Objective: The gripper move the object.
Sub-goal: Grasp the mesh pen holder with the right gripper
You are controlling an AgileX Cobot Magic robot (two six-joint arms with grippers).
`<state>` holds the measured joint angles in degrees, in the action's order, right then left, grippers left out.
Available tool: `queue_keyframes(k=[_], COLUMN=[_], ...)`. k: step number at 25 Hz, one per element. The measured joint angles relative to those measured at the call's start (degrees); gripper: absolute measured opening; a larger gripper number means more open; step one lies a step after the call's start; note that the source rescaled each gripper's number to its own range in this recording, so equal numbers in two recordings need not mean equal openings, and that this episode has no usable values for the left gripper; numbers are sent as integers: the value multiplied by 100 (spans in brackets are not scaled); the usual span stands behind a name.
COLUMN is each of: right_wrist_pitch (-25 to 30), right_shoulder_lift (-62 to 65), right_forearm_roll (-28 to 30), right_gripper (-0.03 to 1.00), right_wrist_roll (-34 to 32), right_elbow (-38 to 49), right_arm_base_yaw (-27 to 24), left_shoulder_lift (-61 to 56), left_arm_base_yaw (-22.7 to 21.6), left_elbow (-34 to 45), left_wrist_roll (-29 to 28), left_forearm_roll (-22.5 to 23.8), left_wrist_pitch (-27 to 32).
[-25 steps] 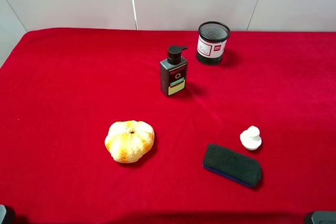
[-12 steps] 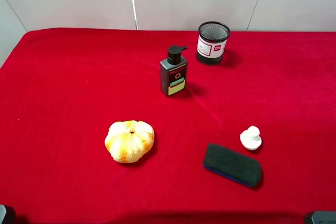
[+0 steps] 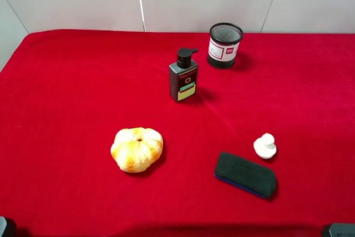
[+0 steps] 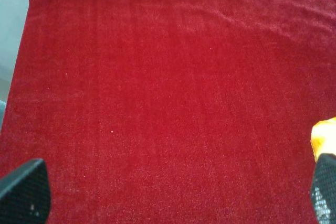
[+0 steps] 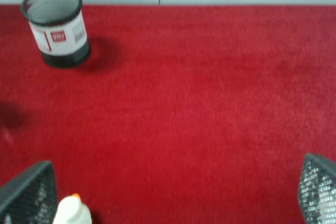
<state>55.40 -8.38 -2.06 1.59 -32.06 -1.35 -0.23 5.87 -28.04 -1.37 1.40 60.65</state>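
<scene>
The black wire-mesh pen cup (image 3: 225, 45) with a white label and a small red mark stands upright at the back of the red cloth, right of centre. It also shows in the right wrist view (image 5: 56, 27), far ahead of the gripper. My right gripper (image 5: 173, 192) is open and empty, with both fingertips (image 5: 29, 195) spread wide over bare cloth. My left gripper (image 4: 174, 192) is open and empty over bare red cloth at the left. In the high view only dark bits of the arms show at the bottom corners.
A dark pump bottle (image 3: 183, 76) stands left of and in front of the cup. An orange pumpkin-shaped object (image 3: 137, 149) lies front centre-left. A small white figure (image 3: 265, 146) and a black eraser block (image 3: 245, 174) lie front right. A white wall backs the red cloth (image 3: 83, 81).
</scene>
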Motion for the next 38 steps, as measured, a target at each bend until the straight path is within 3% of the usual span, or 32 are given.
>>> queue_keyframes(k=[5, 13, 32, 38], right_wrist_pitch=[-355, -465, 194, 264], right_shoulder_lift=[-917, -2383, -5516, -6179], right_forearm_roll=[0, 0, -559, -481], right_gripper=[100, 100, 100, 100], right_wrist_roll=[0, 0, 466, 473], right_elbow=[-381, -1312, -3621, -4273], right_arm_base_yaw=[0, 0, 0, 470], left_shoulder_lift=[0, 0, 0, 0], left_arm_base_yaw=[0, 0, 0, 0], left_elbow=[0, 0, 0, 0], left_wrist_roll=[0, 0, 0, 0], left_forearm_roll=[0, 0, 0, 0], left_wrist_pitch=[0, 0, 0, 0])
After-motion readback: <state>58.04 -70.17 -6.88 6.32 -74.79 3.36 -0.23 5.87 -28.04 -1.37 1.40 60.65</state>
